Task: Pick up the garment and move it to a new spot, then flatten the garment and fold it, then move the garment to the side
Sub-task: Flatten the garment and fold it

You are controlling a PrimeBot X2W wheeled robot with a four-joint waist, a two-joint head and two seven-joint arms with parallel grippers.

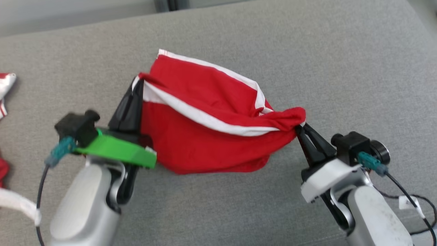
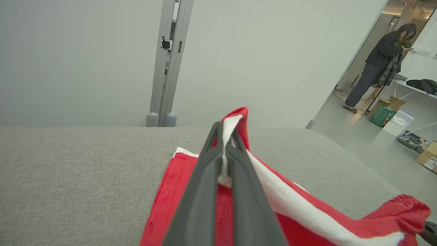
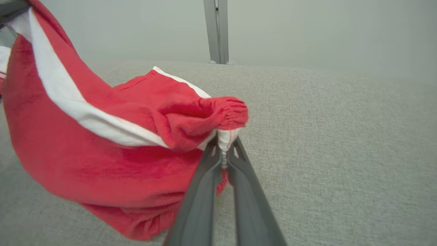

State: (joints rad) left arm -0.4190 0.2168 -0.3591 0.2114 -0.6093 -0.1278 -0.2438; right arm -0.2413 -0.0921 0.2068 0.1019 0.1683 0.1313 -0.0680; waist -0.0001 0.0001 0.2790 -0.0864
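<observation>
Red garment (image 1: pixel 205 143), white-striped, slung between my two grippers over grey fabric surface (image 1: pixel 341 61), far edge lying on it. My left gripper (image 1: pixel 138 83) clamped on white-trimmed corner; my right gripper (image 1: pixel 300 128) pinched tight on bunched opposite end.

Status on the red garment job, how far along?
Pick-up looks done: left gripper and right gripper are each shut on an end of the red garment, which sags between them over the grey surface. In hand: the move. Left: flatten, fold, set aside.
</observation>
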